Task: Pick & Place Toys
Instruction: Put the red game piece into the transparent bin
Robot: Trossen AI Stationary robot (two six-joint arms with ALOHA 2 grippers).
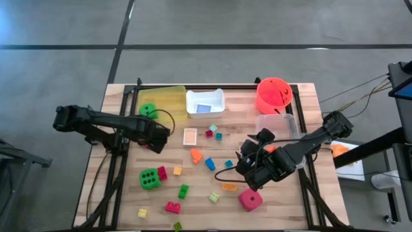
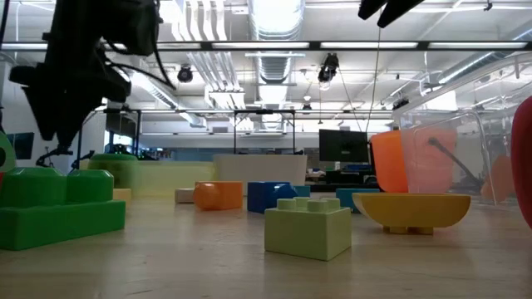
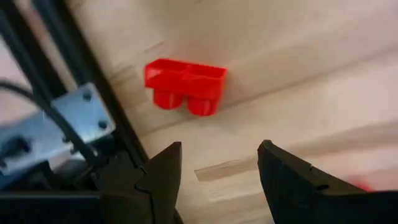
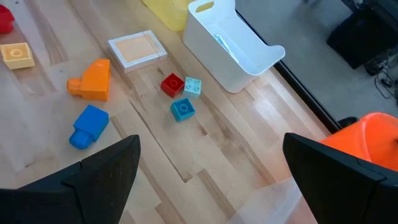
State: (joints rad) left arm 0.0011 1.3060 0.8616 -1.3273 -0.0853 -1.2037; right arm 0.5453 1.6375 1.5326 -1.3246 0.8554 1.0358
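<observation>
Toys lie scattered over the wooden table (image 1: pixel 116 193): small coloured bricks, a green die (image 1: pixel 150 178), a pink die (image 1: pixel 250 199) and a flat card (image 1: pixel 190 136). Another green die (image 1: pixel 149 110) sits in the yellow tray (image 1: pixel 168 96). My left gripper (image 1: pixel 156 138) points down near the table's left edge. It stands open above the bare wood, just short of a red two-stud brick (image 3: pixel 185 87) lying on its side; nothing is between the fingers. My right gripper (image 1: pixel 246 166) hangs wide open above the table's right half, holding nothing.
At the far edge stand a white tray (image 1: pixel 205 103) with a blue card inside, an orange-red bucket (image 1: pixel 273 95) and a clear tray (image 1: pixel 277 124). A dark frame rail (image 3: pixel 74 74) runs next to the left gripper. An orange piece (image 4: pixel 92 79) and blue bricks (image 4: pixel 89 126) lie mid-table.
</observation>
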